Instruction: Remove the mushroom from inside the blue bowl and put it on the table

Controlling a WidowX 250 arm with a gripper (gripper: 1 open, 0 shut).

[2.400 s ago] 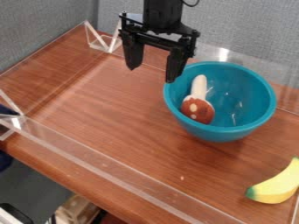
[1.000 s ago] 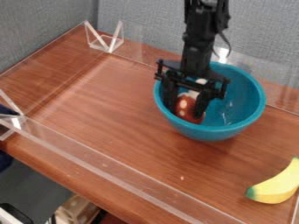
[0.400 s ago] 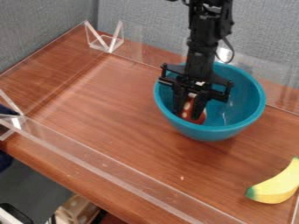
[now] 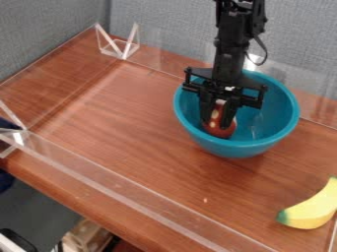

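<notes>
The small toy mushroom [image 4: 219, 121], reddish-brown cap on a cream stem, sits low inside the round glossy teal-blue plastic bowl [image 4: 270, 133], pinched by the black pincer [image 4: 220, 114], which reaches straight down into the bowl, seemingly to lift it clear of the rim. The bowl rests on the reddish-brown wooden bench [image 4: 105, 103]; a yellow banana [image 4: 310, 207] lies well apart from the bowl.
</notes>
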